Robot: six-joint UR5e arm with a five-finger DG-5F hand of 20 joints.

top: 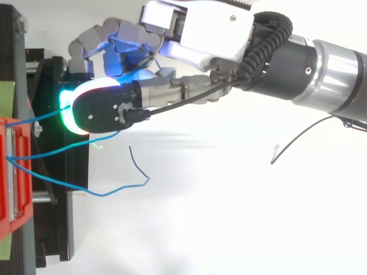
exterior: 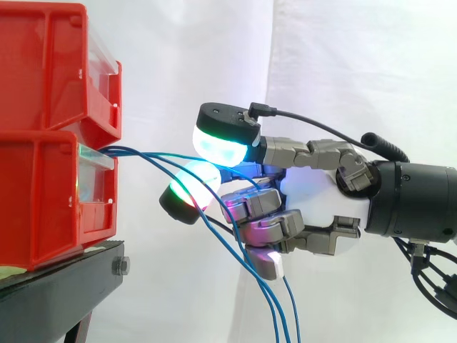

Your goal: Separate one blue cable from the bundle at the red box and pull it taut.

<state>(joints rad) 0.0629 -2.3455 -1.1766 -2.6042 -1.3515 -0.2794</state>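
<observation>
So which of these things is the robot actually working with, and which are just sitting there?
Part of the job: hand; blue cables; lower red box, where the cables come out.
Just there: upper red box; black stand; white curtain.

No lettering, number, label or sign can be read; nothing legible is carried by the red bins (exterior: 50, 114), the black stand (exterior: 57, 286), the blue cables (top: 109, 195) or the hand (exterior: 314, 193) (plain surfaces throughout)
</observation>
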